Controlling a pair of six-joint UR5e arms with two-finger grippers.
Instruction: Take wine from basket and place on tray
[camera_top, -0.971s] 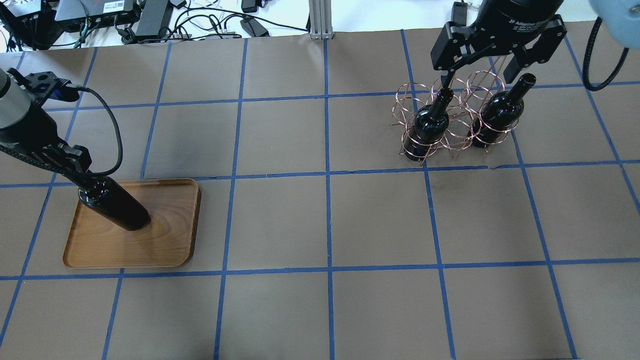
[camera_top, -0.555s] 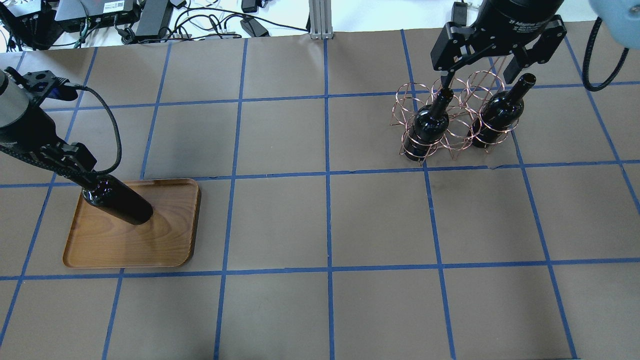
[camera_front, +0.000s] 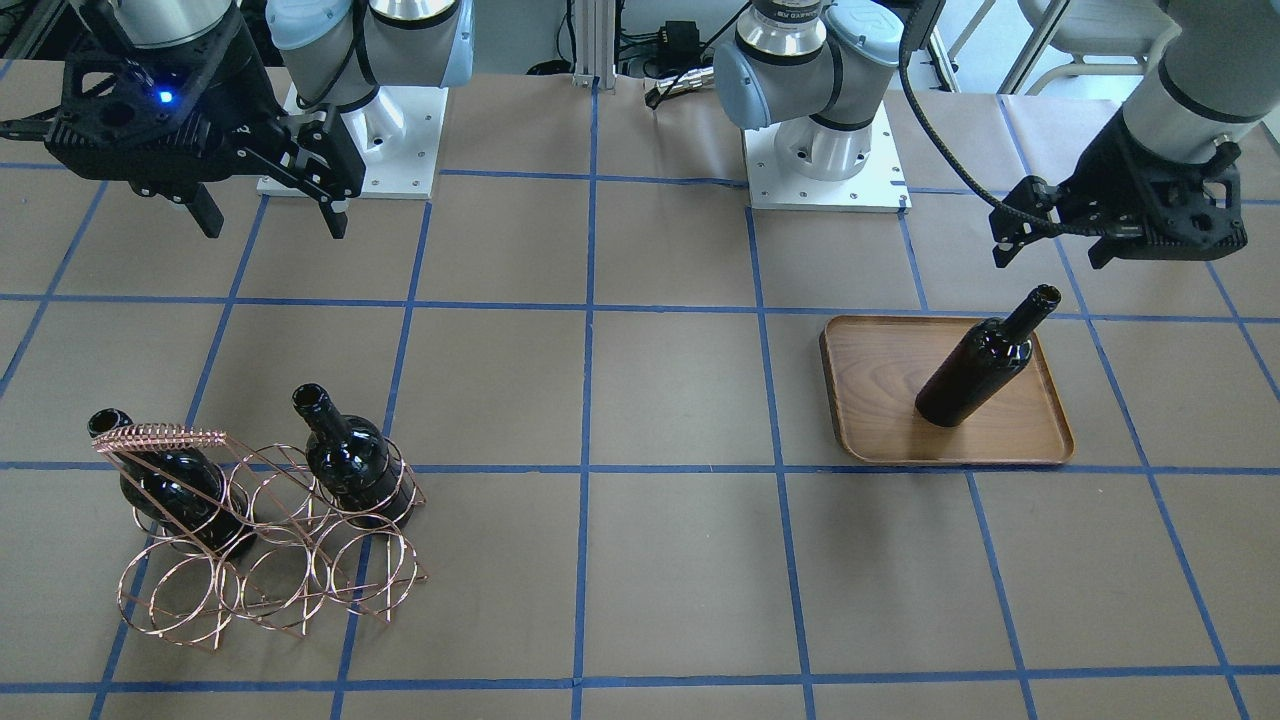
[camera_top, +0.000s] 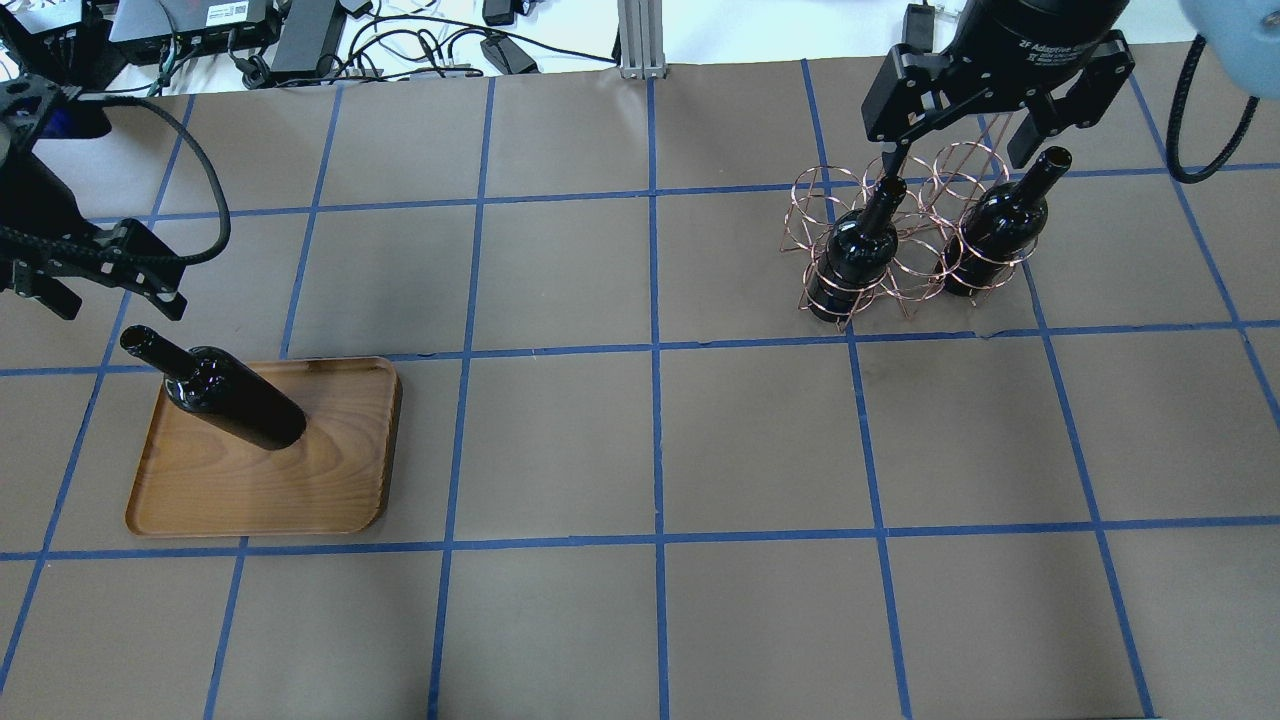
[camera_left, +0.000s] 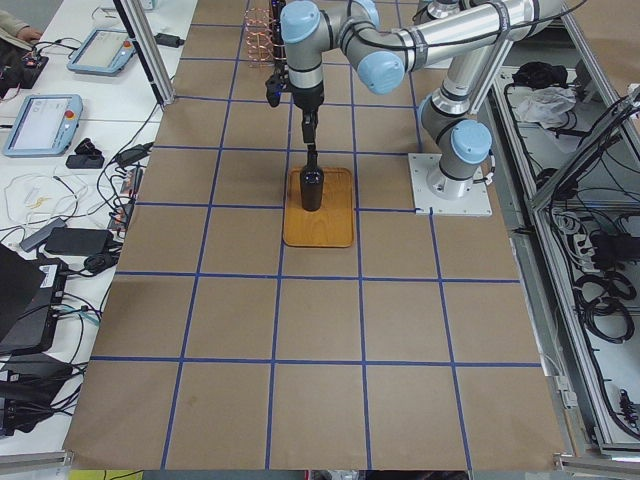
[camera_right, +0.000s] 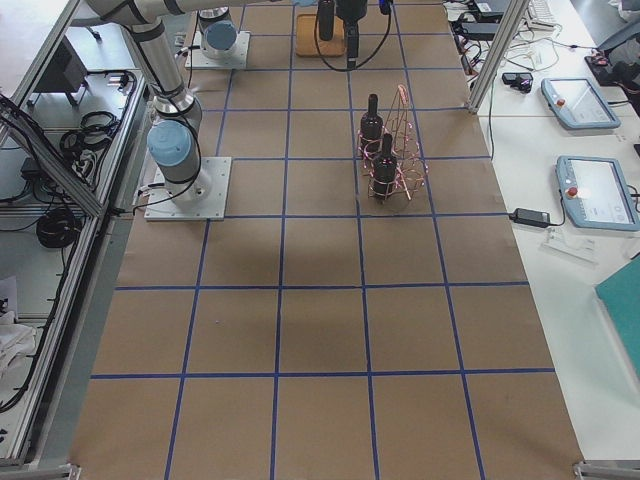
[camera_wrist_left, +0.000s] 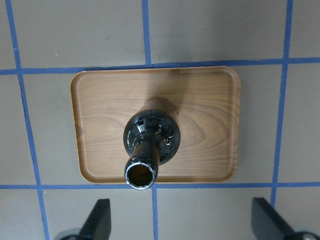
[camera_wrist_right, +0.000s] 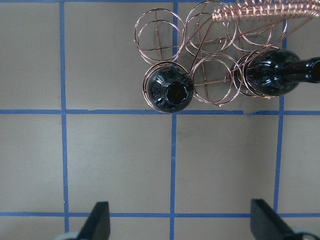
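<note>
- So far, one wine bottle (camera_top: 235, 398) stands upright on the tray (camera_top: 330, 490), at about 8 o'clock on the table (camera_top: 640, 450) in the overhead view, with nothing gripping it.
- The left gripper (camera_top: 105, 295) hovers above the bottle's mouth, near 11 o'clock from it, jaws spread wide and empty.
- A second bottle (camera_top: 860, 250) and a third bottle (camera_top: 995, 240) stand in the basket (camera_top: 812, 192), at about 2 o'clock on the table; the hoop between them holds none.
- The right gripper (camera_top: 958, 140) hangs over the basket, jaws apart, grasping nothing.
- One placement looks complete; if all three bottles must go, two transfers remain, each starting with a grasp on a neck.
</note>
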